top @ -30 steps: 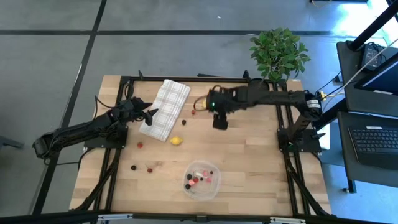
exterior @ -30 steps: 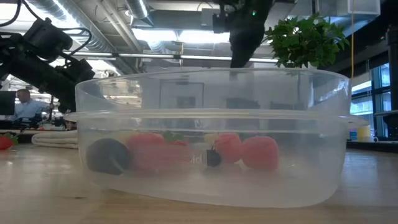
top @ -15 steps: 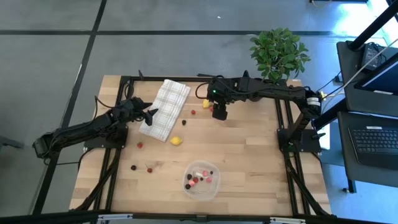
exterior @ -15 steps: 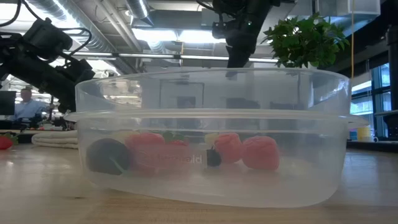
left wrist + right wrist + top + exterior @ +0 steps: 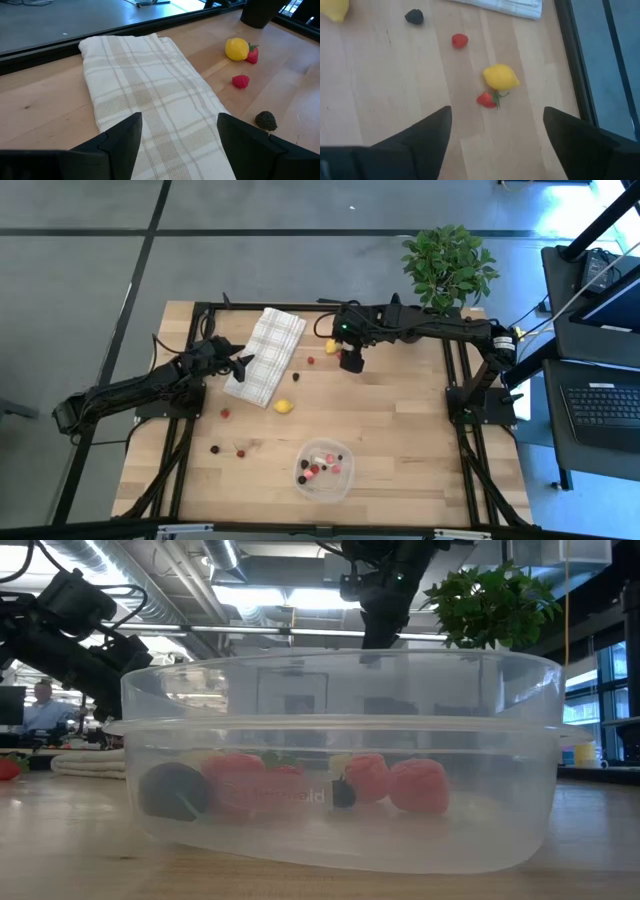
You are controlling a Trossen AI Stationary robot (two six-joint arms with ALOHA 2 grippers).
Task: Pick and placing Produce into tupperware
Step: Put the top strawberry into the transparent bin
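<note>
The clear round tupperware (image 5: 324,469) stands near the table's front edge with several red, pink and dark produce pieces inside (image 5: 300,785). My right gripper (image 5: 495,145) hangs open above the far middle of the table, over a yellow lemon (image 5: 500,77) and a strawberry (image 5: 487,100) lying side by side on the wood. A raspberry (image 5: 459,40) and a blackberry (image 5: 414,16) lie nearby. A second lemon (image 5: 284,406) rests mid-table. My left gripper (image 5: 177,140) is open, low, at the left edge of the checked cloth (image 5: 145,95).
Loose berries (image 5: 225,413) (image 5: 215,448) (image 5: 240,452) lie on the left half of the table. A green potted plant (image 5: 448,265) stands at the far right corner. Black frame rails (image 5: 460,380) run along both sides. Bare wood lies right of the tupperware.
My right gripper has moved toward the table's far edge, to above the lemon and strawberry at the back, and has held still there for the last half second. The produce and the tupperware have not moved.
</note>
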